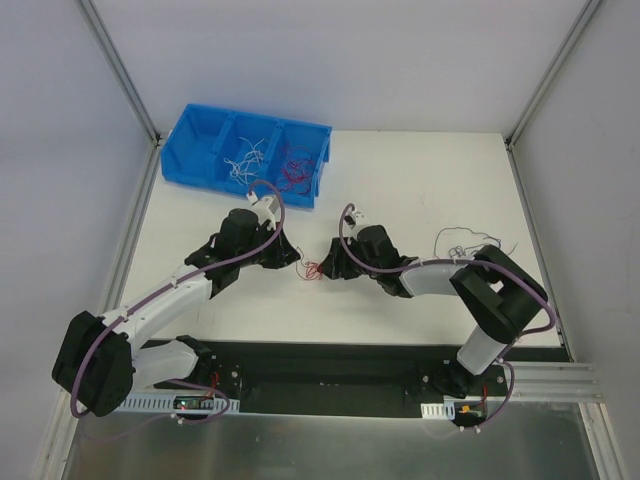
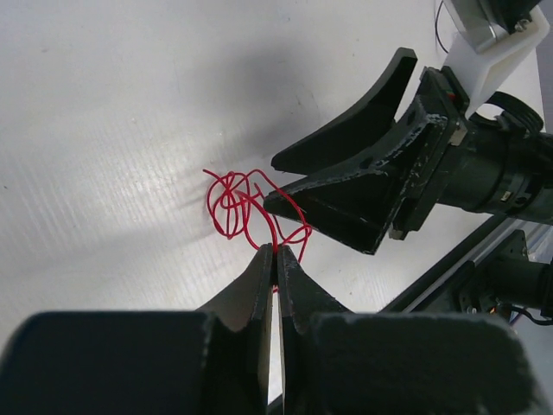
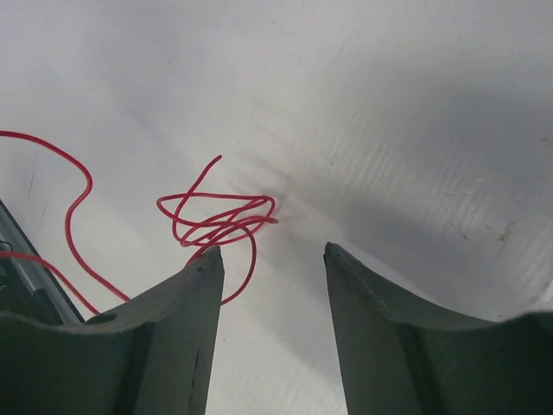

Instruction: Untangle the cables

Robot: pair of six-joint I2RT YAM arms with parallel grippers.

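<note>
Left gripper is pinched fully shut w/ one strand of the red cables caught right at the tips. The rest of the knot fans out on the table just beyond.

Right gripper is roughly half open w/ nothing in it. In its own wrist view the loops sit at the tip of one finger, partly in the gap.

So imo the step is: left anchors, right grabs a diff strand & pulls apart. To do it well:
- shift right so a single loose loop sits btwn the jaws, not the whole clump
- close, then pull slow & low, away from left

Wire's hair-thin so it prob slips easy.

Knot is mid-table btwn the two arms. Blue bin w/ more wires is far left, and a dark wire lies loose off to the right.
</note>
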